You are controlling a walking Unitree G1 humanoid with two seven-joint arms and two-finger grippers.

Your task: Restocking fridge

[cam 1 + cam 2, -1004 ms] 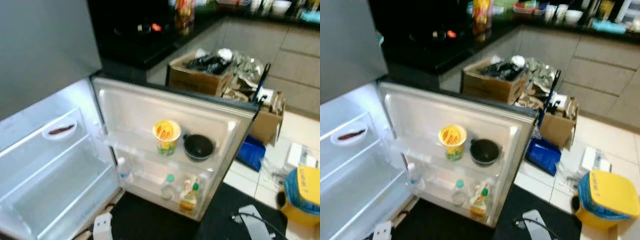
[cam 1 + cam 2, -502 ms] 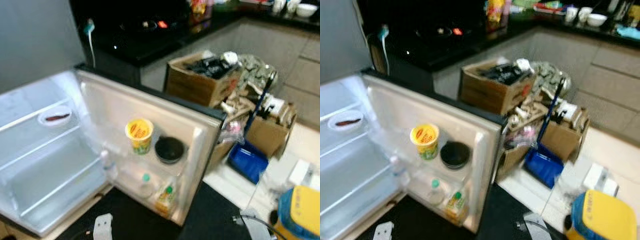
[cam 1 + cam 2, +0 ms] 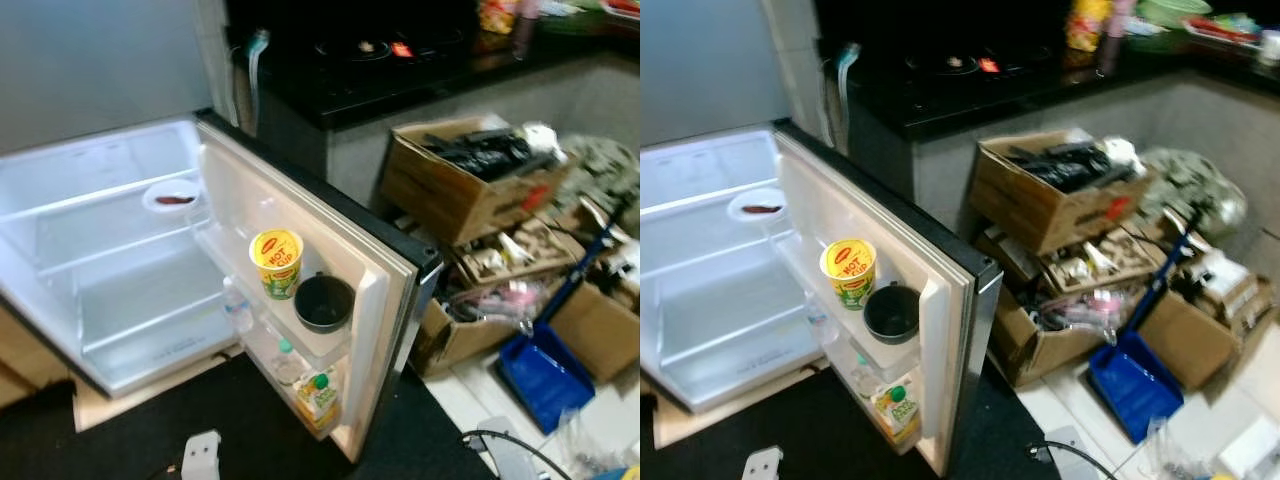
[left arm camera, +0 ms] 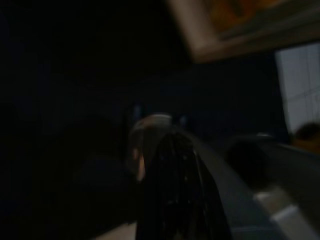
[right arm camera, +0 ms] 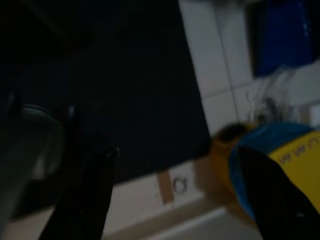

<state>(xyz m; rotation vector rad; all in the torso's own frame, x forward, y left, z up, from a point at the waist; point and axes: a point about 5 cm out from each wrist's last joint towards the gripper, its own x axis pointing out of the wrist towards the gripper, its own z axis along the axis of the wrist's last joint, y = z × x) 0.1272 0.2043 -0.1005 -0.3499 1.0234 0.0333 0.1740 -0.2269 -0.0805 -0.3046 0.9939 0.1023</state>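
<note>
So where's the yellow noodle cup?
The yellow cup stands on the upper shelf of the open fridge door, right beside a black bowl, above the bottles in the lower door shelf.

Camera view swung leftward.

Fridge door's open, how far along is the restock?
Door shelves of the fridge door already hold a yellow cup, black bowl, bottles and a juice carton. The right gripper hangs open over the floor. Main shelves hold just one small plate.
</note>
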